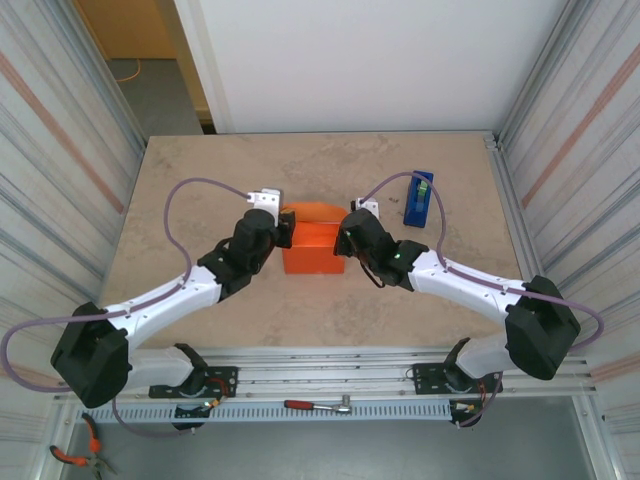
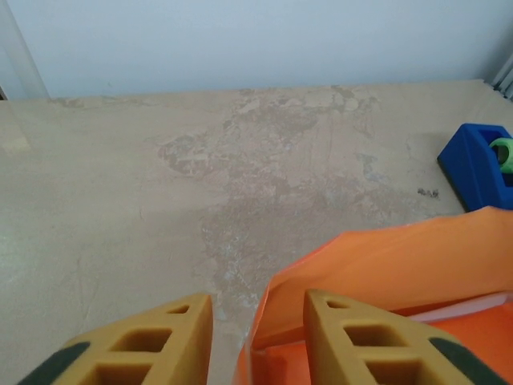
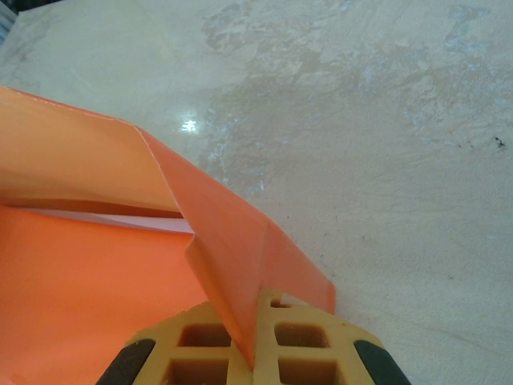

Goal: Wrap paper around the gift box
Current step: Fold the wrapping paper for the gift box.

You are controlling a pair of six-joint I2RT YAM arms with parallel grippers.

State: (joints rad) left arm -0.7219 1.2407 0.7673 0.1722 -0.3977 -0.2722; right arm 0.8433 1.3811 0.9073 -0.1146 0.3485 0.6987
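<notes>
Squarely within the right hand (image 3: pixel 255 341), one flap of paper (image 3: pixel 80 273)

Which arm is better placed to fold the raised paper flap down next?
Right, probably: the right hand is shut on a folded corner of the paper; the left hand has its fingers apart around the paper's edge.
</notes>
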